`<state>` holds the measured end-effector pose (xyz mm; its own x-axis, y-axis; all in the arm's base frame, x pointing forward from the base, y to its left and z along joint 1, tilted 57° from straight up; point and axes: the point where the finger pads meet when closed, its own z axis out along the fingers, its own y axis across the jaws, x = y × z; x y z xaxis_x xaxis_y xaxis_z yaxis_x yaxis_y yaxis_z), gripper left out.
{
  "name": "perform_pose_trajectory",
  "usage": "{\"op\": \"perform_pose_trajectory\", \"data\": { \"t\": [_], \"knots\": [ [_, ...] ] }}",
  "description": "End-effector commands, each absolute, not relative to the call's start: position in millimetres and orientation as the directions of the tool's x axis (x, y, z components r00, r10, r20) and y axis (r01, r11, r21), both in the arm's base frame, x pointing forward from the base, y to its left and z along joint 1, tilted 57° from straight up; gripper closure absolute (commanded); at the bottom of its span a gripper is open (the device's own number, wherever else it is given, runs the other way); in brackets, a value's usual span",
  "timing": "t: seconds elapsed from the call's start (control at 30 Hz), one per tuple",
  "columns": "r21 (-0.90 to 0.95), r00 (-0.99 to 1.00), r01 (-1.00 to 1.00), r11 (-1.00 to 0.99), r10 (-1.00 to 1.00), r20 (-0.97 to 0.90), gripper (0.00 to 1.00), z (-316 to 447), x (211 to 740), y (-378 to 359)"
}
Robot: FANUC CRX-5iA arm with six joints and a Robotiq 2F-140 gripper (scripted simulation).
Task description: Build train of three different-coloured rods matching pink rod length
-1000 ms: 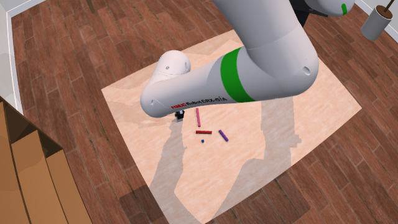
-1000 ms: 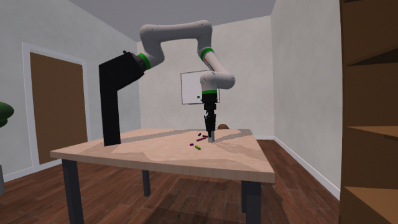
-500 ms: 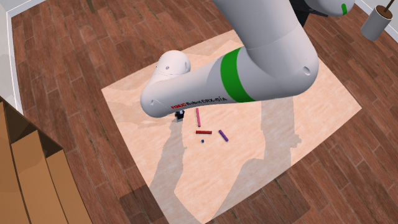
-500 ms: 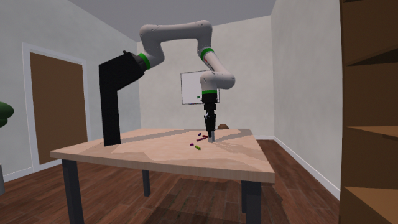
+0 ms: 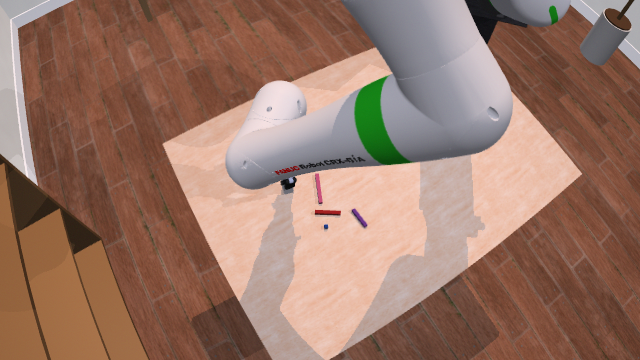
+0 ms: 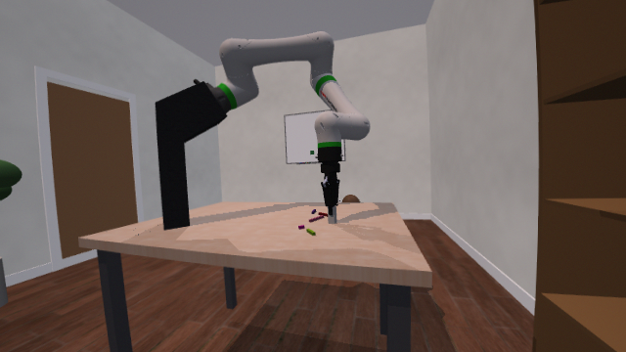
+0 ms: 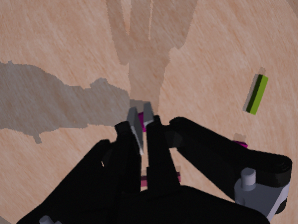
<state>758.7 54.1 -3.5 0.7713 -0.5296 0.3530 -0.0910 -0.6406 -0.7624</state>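
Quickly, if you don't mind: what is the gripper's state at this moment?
Gripper: closed on the magenta rod, fingertips down at the table.

Obstacles near the gripper [image 7: 141,121], which stands low at the table [image 5: 525,150] with its fingers nearly together on a magenta rod [image 7: 140,120]. On one side lie the pink rod [image 5: 318,188], red rod [image 5: 327,212], purple rod [image 5: 359,218] and blue rod [image 5: 326,226], close together with narrow lanes between them. A lime rod [image 7: 257,94] lies well apart on bare wood. Open table surface stretches ahead of the fingers. The forearm [image 5: 310,145] overhangs the rod cluster from above.
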Motion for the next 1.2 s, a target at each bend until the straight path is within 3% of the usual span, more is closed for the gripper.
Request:
{"op": "perform_pose_trajectory", "data": {
  "t": [0.0, 1.17],
  "knots": [
    [-0.762, 0.771, -0.091, -0.641, -0.53, 0.353, 0.97, -4, 759, 54],
    [-0.762, 0.771, -0.091, -0.641, -0.53, 0.353, 0.97, 11, 742, 39]
  ]
}}
